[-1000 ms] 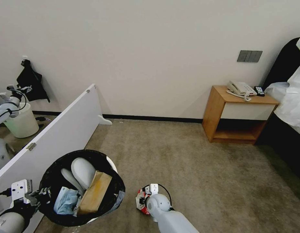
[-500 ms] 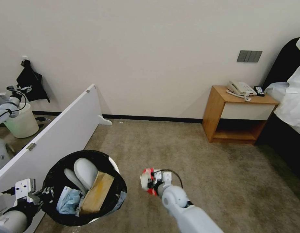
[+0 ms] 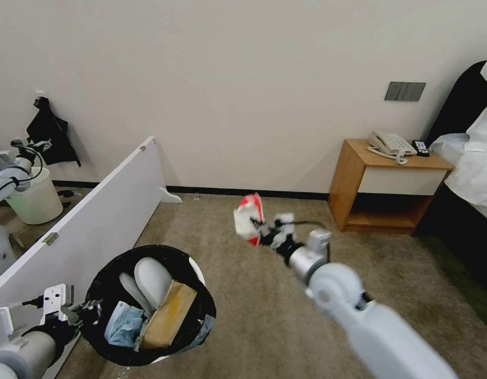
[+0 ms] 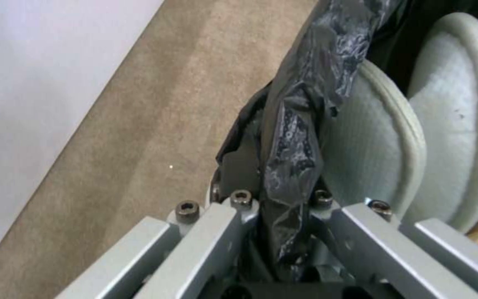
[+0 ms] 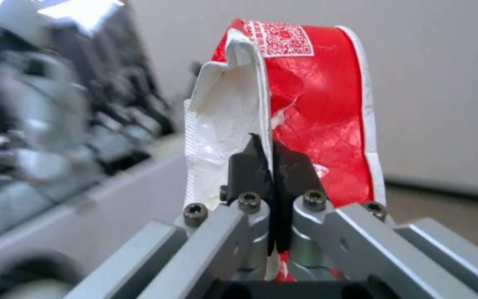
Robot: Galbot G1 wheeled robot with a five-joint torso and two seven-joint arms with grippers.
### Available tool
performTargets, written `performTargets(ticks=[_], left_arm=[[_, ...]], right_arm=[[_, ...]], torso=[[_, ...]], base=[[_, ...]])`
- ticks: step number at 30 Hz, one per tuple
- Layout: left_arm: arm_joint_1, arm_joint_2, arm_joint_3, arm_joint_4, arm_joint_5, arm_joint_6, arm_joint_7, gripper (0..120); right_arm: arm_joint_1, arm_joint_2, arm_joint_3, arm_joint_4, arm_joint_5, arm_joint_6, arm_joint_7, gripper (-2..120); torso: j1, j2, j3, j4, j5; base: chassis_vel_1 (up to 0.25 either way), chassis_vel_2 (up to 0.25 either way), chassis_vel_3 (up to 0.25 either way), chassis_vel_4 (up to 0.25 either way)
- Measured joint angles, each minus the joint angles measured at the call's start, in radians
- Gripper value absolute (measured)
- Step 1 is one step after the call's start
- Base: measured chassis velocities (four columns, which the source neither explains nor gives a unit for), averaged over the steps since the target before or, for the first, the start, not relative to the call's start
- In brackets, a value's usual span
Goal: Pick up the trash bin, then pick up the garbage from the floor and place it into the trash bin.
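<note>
The trash bin, white with a crinkly black bag over its rim, hangs at the lower left. My left gripper is shut on its bagged rim. Inside lie two white slippers, a brown paper bag and a pale-blue mask. My right gripper is raised over the carpet, right of and beyond the bin, shut on a red and white snack packet. In the right wrist view the packet stands up from the shut fingertips.
A white panel leans along the left beside the bin. A pale bucket stands behind it. A wooden nightstand with a telephone sits against the back wall at the right, next to a bed. Open carpet lies between.
My right gripper has lifted the snack packet from the floor up and away to the right. The bin has shifted slightly right in my left gripper.
</note>
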Motion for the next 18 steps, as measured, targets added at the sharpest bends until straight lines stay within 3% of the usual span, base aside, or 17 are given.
performTargets(ticks=[8,18], left_arm=[[-0.051,0.078,0.054,0.030,-0.016,0.000,0.000,3],[-0.057,0.100,0.041,0.039,-0.039,0.000,0.002,3]], right_arm=[[0.167,-0.052,-0.068,0.154,0.243,0.023,-0.064,0],[0.346,0.004,-0.212,0.220,0.454,-0.014,-0.088,0]], torso=[[0.000,0.000,0.000,-0.0001,0.0000],[0.000,0.000,0.000,0.0001,-0.0002]], base=[[0.000,0.000,0.000,0.000],[0.000,0.000,0.000,0.000]])
